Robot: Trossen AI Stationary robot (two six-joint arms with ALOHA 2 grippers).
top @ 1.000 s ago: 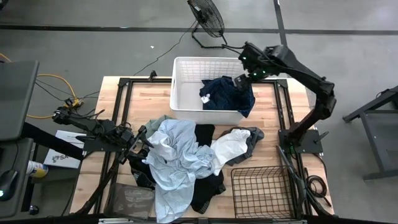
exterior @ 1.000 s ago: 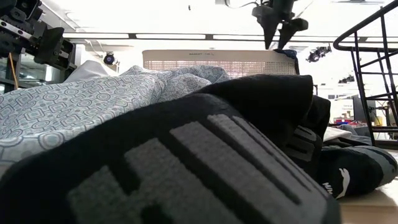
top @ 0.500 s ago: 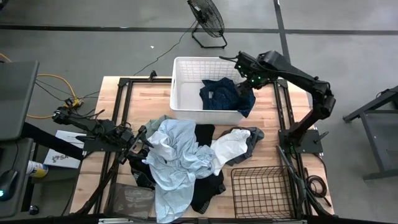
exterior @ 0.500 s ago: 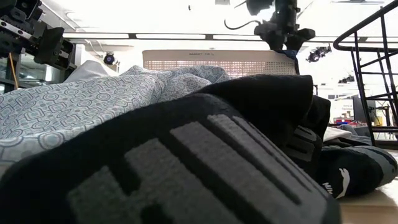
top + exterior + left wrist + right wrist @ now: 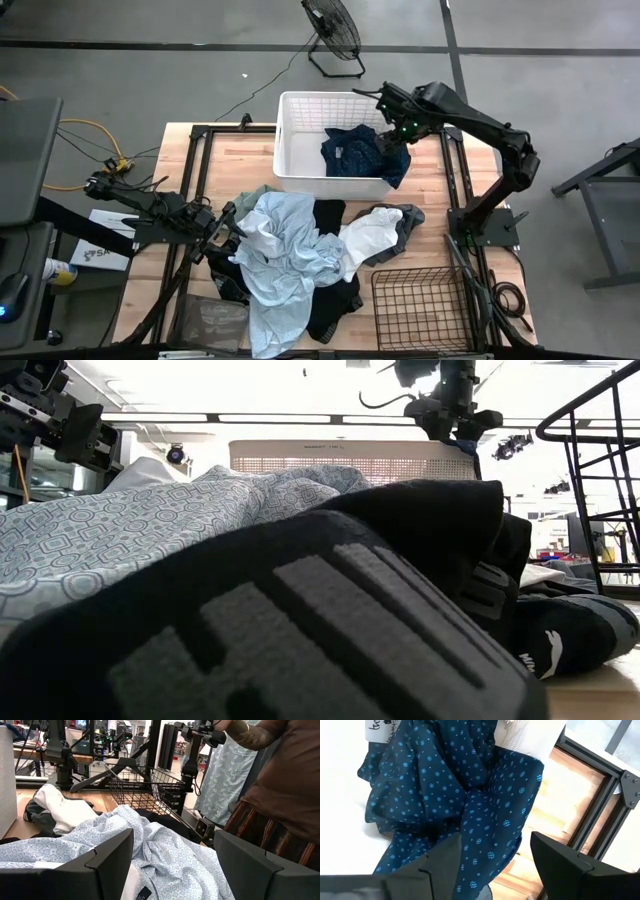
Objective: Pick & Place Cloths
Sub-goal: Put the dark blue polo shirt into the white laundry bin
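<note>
Two grippers show, and neither holds anything. The right gripper point(image 5: 385, 103) hangs over the right side of the white basket point(image 5: 300, 105), its fingers point(image 5: 570, 865) spread and empty above the navy cloth point(image 5: 362, 152). That dotted cloth lies mostly inside the basket, with one fold draped over the near right rim onto the table side. The right wrist view shows its small blue dots and a white label at the collar, which the high view reduces to a pale speck.

The left gripper point(image 5: 222, 230) hangs at the left edge of the pile, fingers point(image 5: 107, 860) apart with nothing between them, just beside the light blue cloth point(image 5: 285, 250). From above, its tips are hard to make out against the dark fabric.

On the table, the light blue cloth lies on top of the black cloth point(image 5: 335, 295), much of which is buried. The white-grey cloth point(image 5: 375, 232) lies beside them toward the right, and only a sliver of the green cloth point(image 5: 262, 192) peeks out at the far edge of the heap.

The low view is almost filled by the black cloth point(image 5: 300, 620) with grey lettering, cut off and unreadable; the patterned blue cloth rises behind it. The left wrist view shows the wire basket point(image 5: 145, 785) from the side and a person point(image 5: 280, 785) standing beyond the table, cut off at the picture's edge.
</note>
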